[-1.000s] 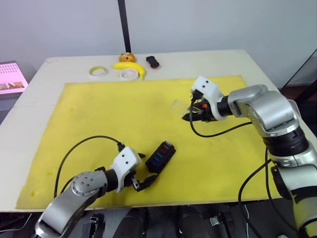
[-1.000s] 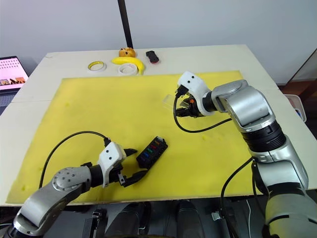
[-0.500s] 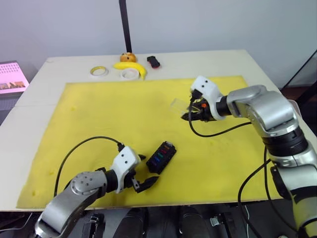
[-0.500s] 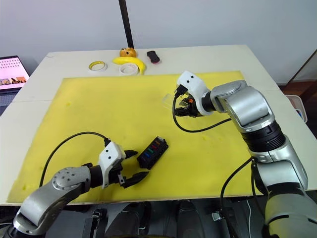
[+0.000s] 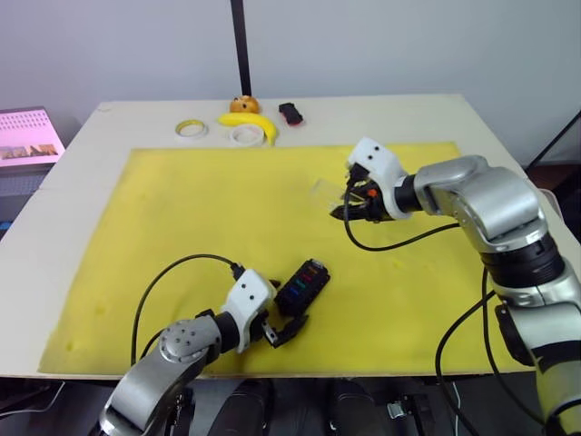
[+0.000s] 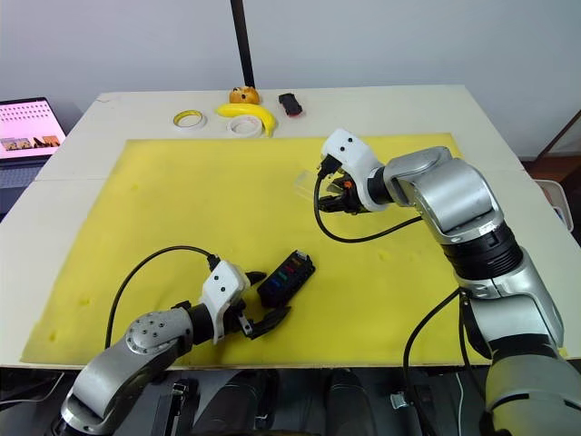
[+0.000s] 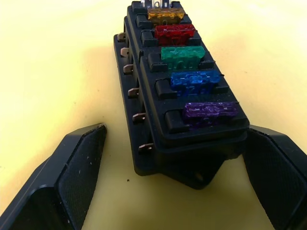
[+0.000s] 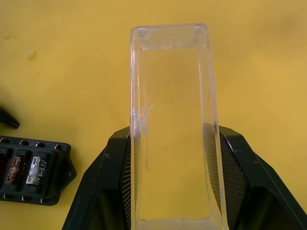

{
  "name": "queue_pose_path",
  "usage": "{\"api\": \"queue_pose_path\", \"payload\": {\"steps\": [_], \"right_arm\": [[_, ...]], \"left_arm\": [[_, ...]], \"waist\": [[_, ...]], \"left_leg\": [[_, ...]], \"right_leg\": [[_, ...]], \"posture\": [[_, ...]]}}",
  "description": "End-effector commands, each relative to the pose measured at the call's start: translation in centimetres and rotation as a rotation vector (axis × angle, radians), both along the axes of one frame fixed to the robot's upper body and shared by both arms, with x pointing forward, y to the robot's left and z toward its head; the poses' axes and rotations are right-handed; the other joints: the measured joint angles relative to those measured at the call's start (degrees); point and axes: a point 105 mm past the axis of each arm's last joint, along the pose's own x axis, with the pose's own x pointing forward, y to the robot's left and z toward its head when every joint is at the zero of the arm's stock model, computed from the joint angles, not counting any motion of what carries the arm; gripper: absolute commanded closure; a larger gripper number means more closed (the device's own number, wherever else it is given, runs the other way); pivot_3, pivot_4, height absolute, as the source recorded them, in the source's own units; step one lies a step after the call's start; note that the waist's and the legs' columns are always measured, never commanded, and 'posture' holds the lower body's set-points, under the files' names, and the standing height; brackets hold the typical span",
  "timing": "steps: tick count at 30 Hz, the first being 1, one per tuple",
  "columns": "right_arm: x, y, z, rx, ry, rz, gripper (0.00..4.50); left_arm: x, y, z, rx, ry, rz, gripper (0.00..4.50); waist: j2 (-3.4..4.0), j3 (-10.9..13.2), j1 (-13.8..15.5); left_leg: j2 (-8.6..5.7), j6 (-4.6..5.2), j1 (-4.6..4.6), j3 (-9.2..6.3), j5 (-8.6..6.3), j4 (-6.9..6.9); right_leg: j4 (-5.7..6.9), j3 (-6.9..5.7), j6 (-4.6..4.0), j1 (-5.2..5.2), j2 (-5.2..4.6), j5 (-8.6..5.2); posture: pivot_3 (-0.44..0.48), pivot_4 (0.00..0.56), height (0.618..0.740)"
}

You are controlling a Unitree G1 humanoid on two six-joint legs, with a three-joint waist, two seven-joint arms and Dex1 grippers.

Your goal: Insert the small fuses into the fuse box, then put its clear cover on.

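Left tool, fingers spread, has closed in to bracket the fuse box on the yellow mat, small fuses seated; right tool keeps the clear cover clamped aloft, so capping likely follows.

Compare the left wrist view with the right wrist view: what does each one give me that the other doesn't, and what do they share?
Left wrist alone: green, blue and purple fuses seated in a row, with the left gripper open around the box's near end.

Right wrist alone: the clear cover clamped between the right gripper's fingers, plus a clear fuse seated at one end of the box.

Both: the black fuse box on the yellow mat.
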Motion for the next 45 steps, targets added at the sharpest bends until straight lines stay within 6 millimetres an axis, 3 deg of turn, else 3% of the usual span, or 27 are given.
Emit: {"api": "queue_pose_path", "payload": {"steps": [1,3,7,8,16,21,23,25,31,38,45], "right_arm": [[-0.2,0.2,1.4,0.009,-0.057,0.015,2.79],[-0.1,0.1,1.4,0.008,-0.060,0.012,2.79],[0.0,0.2,1.4,0.010,-0.064,0.010,2.79],[0.0,0.2,1.4,0.010,-0.065,0.010,2.79],[-0.2,-0.1,1.2,0.010,-0.063,0.012,2.79],[-2.4,0.8,0.8,0.002,-0.022,0.169,2.79],[-4.3,1.7,0.7,0.010,0.010,0.281,2.79],[-6.2,2.4,0.3,0.004,0.051,0.375,2.79],[-9.0,3.9,-1.2,-0.019,0.159,0.501,2.79],[-8.2,5.2,-3.0,-0.075,0.175,0.489,2.79],[-7.6,6.3,-3.6,-0.093,0.162,0.490,2.79]], "left_arm": [[0.0,0.2,-1.1,0.014,0.031,0.015,0.00],[0.1,0.3,-1.2,0.016,0.030,0.018,0.00],[0.4,0.5,-1.2,0.013,0.028,0.030,1.89],[0.4,0.5,-1.1,0.012,0.027,0.030,1.98],[0.9,1.9,0.5,0.037,-0.005,-0.094,1.98],[1.7,3.7,0.3,0.183,-0.057,-0.323,1.98],[2.5,4.0,0.6,0.205,-0.079,-0.410,1.98],[3.4,4.2,0.9,0.215,-0.088,-0.462,1.98],[5.3,4.2,1.0,0.217,-0.099,-0.563,1.98],[6.4,4.2,1.0,0.230,-0.085,-0.602,1.98],[6.5,4.1,1.0,0.233,-0.089,-0.610,1.98]], "waist": [[0.00,0.0,0.0],[0.00,0.0,0.0],[0.00,0.0,-0.1],[0.00,0.0,-0.1],[0.00,0.0,-0.2],[0.02,0.0,-0.6],[0.02,0.0,-0.6],[0.01,0.0,-0.6],[0.00,0.0,-0.6],[-0.02,0.0,-0.6],[-0.02,0.0,-0.6]], "left_leg": [[0.00,0.00,0.00,0.00,0.00,0.00],[0.00,0.00,0.00,0.00,0.00,0.00],[0.00,0.00,0.00,0.00,0.00,0.00],[0.01,0.00,0.00,0.00,0.00,0.00],[0.05,0.00,0.00,0.00,0.00,-0.01],[0.09,-0.02,0.00,0.01,0.01,-0.04],[0.10,-0.02,0.00,0.01,0.01,-0.05],[0.14,-0.02,0.00,-0.01,0.01,-0.04],[0.11,-0.02,0.00,-0.02,0.01,0.00],[0.09,-0.02,0.00,-0.04,0.02,0.05],[0.08,-0.02,0.00,-0.05,0.02,0.05]], "right_leg": [[0.00,0.00,0.00,0.00,0.00,0.00],[0.00,0.00,0.00,0.00,0.00,0.00],[0.00,0.00,0.00,0.00,0.00,0.00],[0.00,0.00,0.00,0.00,0.01,0.00],[0.01,-0.02,0.00,-0.02,0.08,0.00],[0.00,-0.02,-0.01,-0.06,0.12,-0.01],[-0.01,-0.02,-0.01,-0.06,0.12,-0.01],[0.00,-0.04,-0.01,-0.05,0.14,-0.01],[0.02,-0.05,0.00,-0.04,0.11,0.00],[0.04,-0.06,0.01,-0.03,0.09,0.01],[0.07,-0.06,0.01,-0.03,0.10,0.01]], "posture": [[0.000,0.150,0.740],[0.000,0.150,0.740],[0.000,0.150,0.740],[0.000,0.150,0.740],[0.000,0.150,0.740],[0.000,0.150,0.740],[0.000,0.150,0.740],[0.000,0.150,0.740],[0.000,0.150,0.740],[0.000,0.150,0.740],[0.000,0.150,0.740]]}}
